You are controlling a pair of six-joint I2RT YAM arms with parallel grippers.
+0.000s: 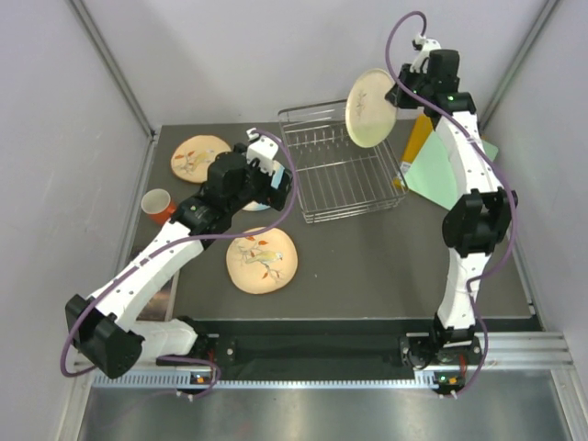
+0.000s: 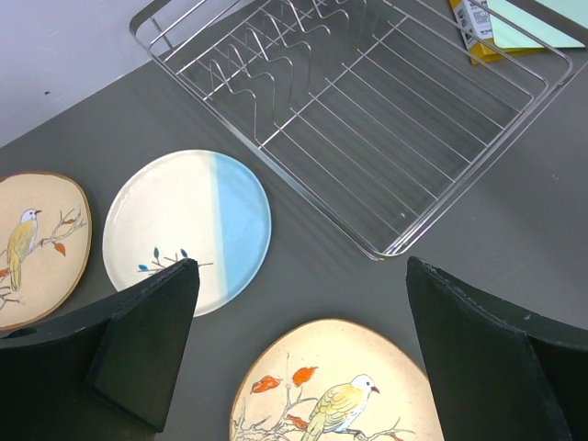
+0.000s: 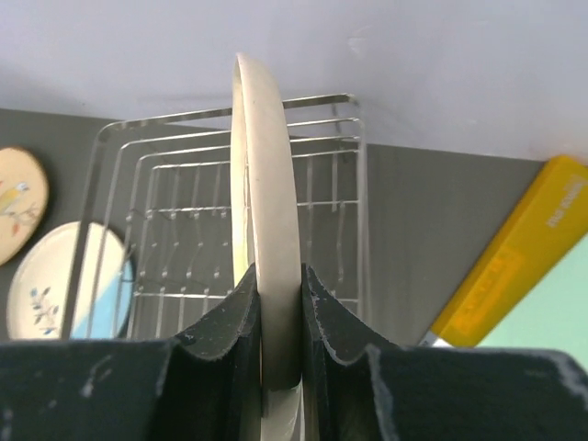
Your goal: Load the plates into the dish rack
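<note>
Right now the right fingers are pinched narrow on the rim of the cream plate, one finger against each face, so it stands on edge rather than flat. The plate hangs in the air above the far right corner of the dish rack, clear of the wire. The rack holds nothing yet. Its tines run along its far side, so from those fingers they lie below and a little to the left. I'd say the coming move is a descent that must drop the plate's edge into a gap between tines. I can't tell from here whether the plate lines up with those gaps.

The left fingers are spread wide with nothing between them. They hover just off the rack's left side, above the white-and-blue plate, which lies flat on the table. Further out from that side lie the two tan plates, one toward the rack's near left and one toward its far left. The left arm is plainly the nearer one for all three.
</note>
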